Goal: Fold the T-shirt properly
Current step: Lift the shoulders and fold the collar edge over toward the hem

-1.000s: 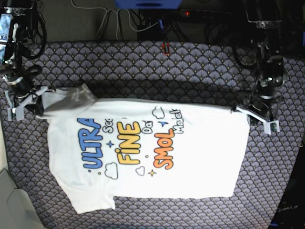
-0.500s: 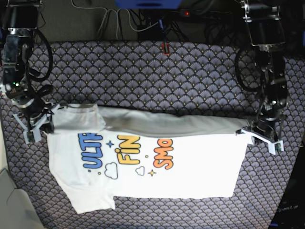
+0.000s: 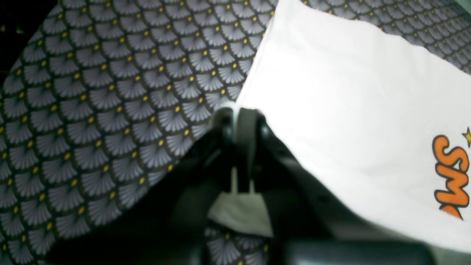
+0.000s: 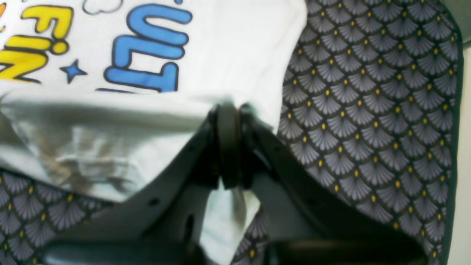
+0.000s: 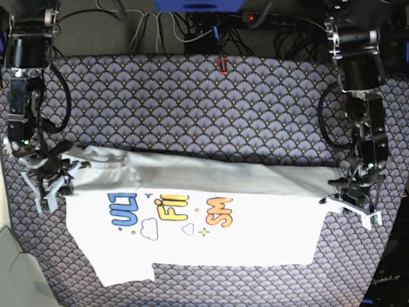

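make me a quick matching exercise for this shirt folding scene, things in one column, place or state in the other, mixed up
Things:
1. left gripper
2. right gripper
3. T-shirt
4. cloth

Place or state:
a. dark fan pattern with yellow dots, covers the table
b. shut on the shirt edge, base view's right
c. far edge lifted and drawn over the print
d. shut on the shirt edge, base view's left

Pairs: 1-b, 2-d, 3-c, 4-a

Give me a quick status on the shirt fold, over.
Left gripper and right gripper both shut on the T-shirt top edge, folding it over the print. Nothing in the way on the patterned cloth.
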Motion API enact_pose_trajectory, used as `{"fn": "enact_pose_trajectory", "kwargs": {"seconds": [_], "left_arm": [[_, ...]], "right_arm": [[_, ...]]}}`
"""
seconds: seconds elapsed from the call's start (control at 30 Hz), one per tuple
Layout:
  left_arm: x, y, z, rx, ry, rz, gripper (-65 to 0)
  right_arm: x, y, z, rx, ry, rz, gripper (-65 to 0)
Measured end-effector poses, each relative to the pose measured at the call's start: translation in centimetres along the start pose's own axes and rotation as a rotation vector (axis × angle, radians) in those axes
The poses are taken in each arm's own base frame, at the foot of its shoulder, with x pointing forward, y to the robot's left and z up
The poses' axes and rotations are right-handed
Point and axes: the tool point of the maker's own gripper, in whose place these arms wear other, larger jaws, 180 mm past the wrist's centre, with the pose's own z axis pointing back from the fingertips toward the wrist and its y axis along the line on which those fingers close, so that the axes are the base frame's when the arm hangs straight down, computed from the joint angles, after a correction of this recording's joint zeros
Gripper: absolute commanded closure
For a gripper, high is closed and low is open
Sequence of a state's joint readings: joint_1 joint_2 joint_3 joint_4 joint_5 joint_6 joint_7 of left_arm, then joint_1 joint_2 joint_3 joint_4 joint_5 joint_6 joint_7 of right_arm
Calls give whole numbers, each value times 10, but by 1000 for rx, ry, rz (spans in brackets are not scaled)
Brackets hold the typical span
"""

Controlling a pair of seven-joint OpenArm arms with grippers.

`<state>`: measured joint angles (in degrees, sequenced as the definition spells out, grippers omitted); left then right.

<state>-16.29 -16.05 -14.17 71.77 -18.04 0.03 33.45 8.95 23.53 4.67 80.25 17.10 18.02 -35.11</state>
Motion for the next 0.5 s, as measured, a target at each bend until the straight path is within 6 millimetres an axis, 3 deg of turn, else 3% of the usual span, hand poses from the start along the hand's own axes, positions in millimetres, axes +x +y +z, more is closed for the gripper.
{"fn": "enact_pose_trajectory", "kwargs": {"seconds": [0.2,0.5], "left_arm": [[0,-24,-11,-43,28,-44,-5],[6,-22,-15,-34,22,-39,-10]], "right_arm": [[-4,8,-17,29,44,3,0],[2,-2,-26,14,48,-18,0]]}}
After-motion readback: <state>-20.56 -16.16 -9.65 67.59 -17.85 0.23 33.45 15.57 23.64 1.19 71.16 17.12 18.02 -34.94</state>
